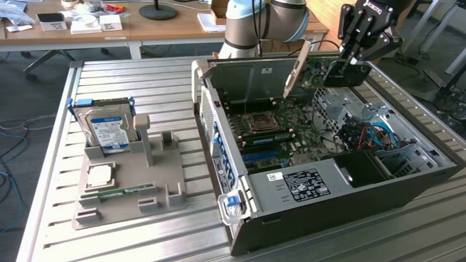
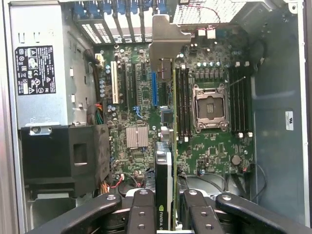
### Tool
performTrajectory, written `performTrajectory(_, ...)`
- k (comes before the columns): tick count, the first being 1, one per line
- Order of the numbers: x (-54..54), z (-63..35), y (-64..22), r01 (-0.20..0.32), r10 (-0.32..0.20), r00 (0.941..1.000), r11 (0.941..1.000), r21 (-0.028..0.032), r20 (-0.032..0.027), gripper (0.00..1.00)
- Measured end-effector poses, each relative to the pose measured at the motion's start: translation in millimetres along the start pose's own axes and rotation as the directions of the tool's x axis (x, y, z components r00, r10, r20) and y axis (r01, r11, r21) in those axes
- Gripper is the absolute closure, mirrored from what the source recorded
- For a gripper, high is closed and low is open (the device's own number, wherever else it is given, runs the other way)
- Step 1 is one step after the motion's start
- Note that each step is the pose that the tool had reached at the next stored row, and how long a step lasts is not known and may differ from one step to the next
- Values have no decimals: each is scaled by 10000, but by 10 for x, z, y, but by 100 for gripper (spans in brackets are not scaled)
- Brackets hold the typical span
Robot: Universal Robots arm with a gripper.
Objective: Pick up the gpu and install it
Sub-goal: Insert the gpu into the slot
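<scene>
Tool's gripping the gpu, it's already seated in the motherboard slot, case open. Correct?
Not seated. The tool grips the gpu, but the card hangs above the open case, clear of the motherboard. The exterior view shows it.

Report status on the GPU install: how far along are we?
Done: pickup. The green circuit-board gpu with black cooler and silver bracket is off the table, clamped in the black hand.
In hand: the card hangs edge-down at about rim level of the open grey metal computer case, above the green motherboard.
Left: seating. Its lower edge is not yet in any slot.
</scene>
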State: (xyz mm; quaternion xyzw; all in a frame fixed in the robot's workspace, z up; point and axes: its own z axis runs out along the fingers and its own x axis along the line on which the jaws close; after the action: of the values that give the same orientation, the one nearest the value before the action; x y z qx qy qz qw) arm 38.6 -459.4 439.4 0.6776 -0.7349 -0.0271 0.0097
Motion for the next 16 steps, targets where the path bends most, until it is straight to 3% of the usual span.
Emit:
performTrajectory(12,1,3,5,2,-2,10000,10000,14,1,73)
performTrajectory(14,1,4,9,4,-4,10000,10000,42,4,73)
performTrajectory(16,1,8,17,9,-9,10000,9999,123,10,73)
